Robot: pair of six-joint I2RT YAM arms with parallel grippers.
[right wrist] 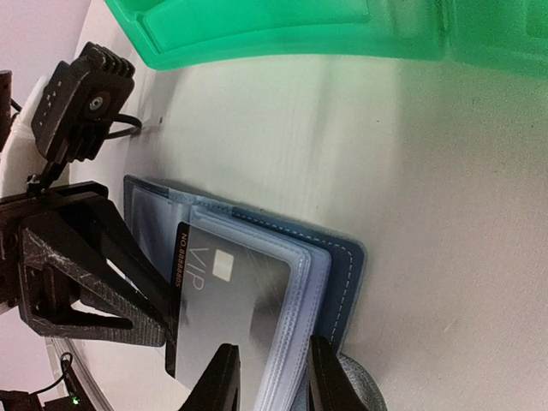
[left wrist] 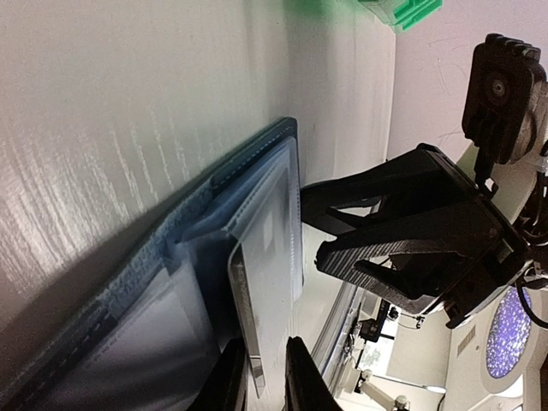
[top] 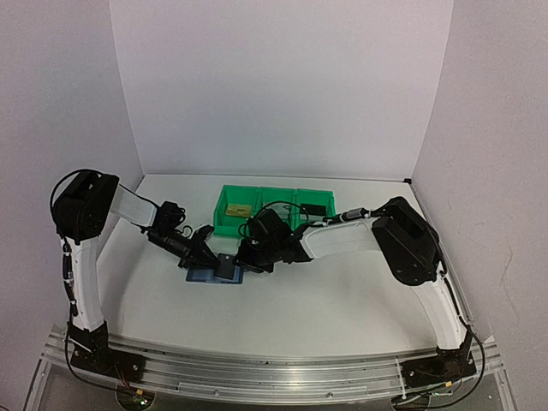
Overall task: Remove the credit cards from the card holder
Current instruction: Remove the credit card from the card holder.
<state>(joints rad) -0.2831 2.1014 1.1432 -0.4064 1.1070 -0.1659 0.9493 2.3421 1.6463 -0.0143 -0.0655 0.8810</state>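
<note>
- now the blue card holder [top: 208, 275] lies open on the table [top: 342, 295]
- left gripper [left wrist: 265, 347]: narrow jaws straddle the half-out silver-grey card [right wrist: 231, 300], grip unclear
- right gripper [right wrist: 271, 347]: narrow jaws straddle the card holder's clear sleeves [right wrist: 300, 287]

**Top external view:** set high above and behind both grippers, facing forward and down, distant enough to take in the whole table [top: 342, 291].
**Left wrist view:** close behind the left gripper [left wrist: 264, 381], looking along its fingers across the card holder [left wrist: 171, 257] to the right gripper [left wrist: 310, 224] opposite.
**Right wrist view:** the mirror case, equally near.

All three views share the card holder and both grippers.
</note>
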